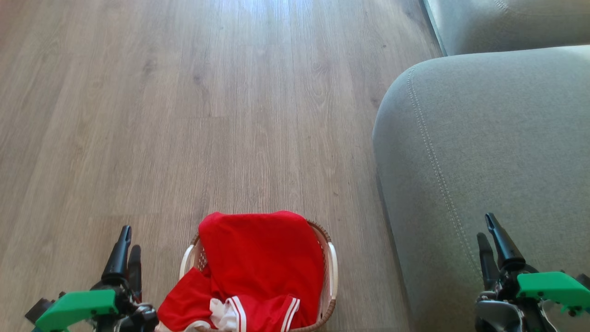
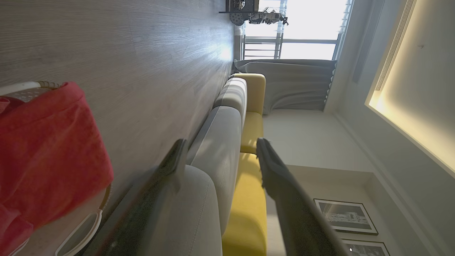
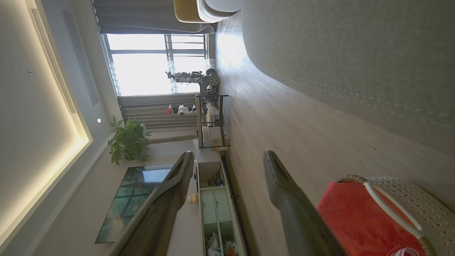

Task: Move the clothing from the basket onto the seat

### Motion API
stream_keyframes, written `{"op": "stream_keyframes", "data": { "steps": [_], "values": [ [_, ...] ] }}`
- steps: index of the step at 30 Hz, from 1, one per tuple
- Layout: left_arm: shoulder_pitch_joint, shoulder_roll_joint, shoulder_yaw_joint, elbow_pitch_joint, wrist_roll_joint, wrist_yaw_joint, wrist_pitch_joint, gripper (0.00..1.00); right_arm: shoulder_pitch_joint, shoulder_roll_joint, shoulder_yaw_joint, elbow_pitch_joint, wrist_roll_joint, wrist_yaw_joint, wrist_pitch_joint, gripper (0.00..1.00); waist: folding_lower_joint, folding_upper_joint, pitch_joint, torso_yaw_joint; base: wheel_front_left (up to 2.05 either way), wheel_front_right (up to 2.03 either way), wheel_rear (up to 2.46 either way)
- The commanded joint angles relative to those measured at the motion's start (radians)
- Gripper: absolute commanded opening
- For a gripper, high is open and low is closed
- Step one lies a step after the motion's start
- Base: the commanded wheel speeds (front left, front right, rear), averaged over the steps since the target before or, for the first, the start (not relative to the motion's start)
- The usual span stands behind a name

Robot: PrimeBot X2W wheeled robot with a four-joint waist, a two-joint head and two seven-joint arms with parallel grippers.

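Red clothing (image 1: 258,263) with white stripe trim is heaped in the cream basket (image 1: 331,272) on the wood floor at the bottom centre of the head view, spilling over its near left rim. The grey seat (image 1: 484,152) rises to the right of the basket. My left gripper (image 1: 126,237) stands open left of the basket, apart from it. My right gripper (image 1: 486,228) stands open over the seat's near part. The left wrist view has the clothing (image 2: 46,156) at its left and open fingers (image 2: 284,185). The right wrist view has the basket (image 3: 412,199), the clothing (image 3: 355,217) and the seat (image 3: 337,46).
Wood floor (image 1: 207,106) stretches ahead and left of the basket. A second grey cushion (image 1: 507,23) lies beyond the seat. Yellow cushions (image 2: 249,199) back the sofa. A low TV unit (image 3: 213,206), a plant (image 3: 129,142) and a shelf (image 3: 209,121) line the far wall.
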Motion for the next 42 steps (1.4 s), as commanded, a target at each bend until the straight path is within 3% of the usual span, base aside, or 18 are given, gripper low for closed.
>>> {"op": "stream_keyframes", "data": {
  "steps": [1, 20, 42],
  "values": [
    [-0.048, 0.008, -0.005, -0.043, 0.001, -0.001, -0.008, 1.00, -0.040, -0.001, 0.009, -0.044, -0.012, 0.000, -0.014, 1.00, 0.0000, 0.0000, 0.000, 0.000, 0.00, 0.00, 0.00],
    [-0.049, 0.010, -0.014, -0.107, 0.110, -0.002, -0.061, 1.00, -0.040, -0.001, 0.042, -0.124, -0.113, 0.000, -0.068, 1.00, 0.0000, 0.0000, 0.002, 0.000, 0.00, 0.00, 0.00],
    [-0.040, 0.028, -0.066, -0.175, 0.519, -0.003, -0.128, 1.00, -0.034, -0.025, 0.107, -0.185, -0.402, 0.000, -0.136, 1.00, 0.0000, 0.0000, 0.003, -0.003, 0.00, 0.00, 0.00]
  ]
}}
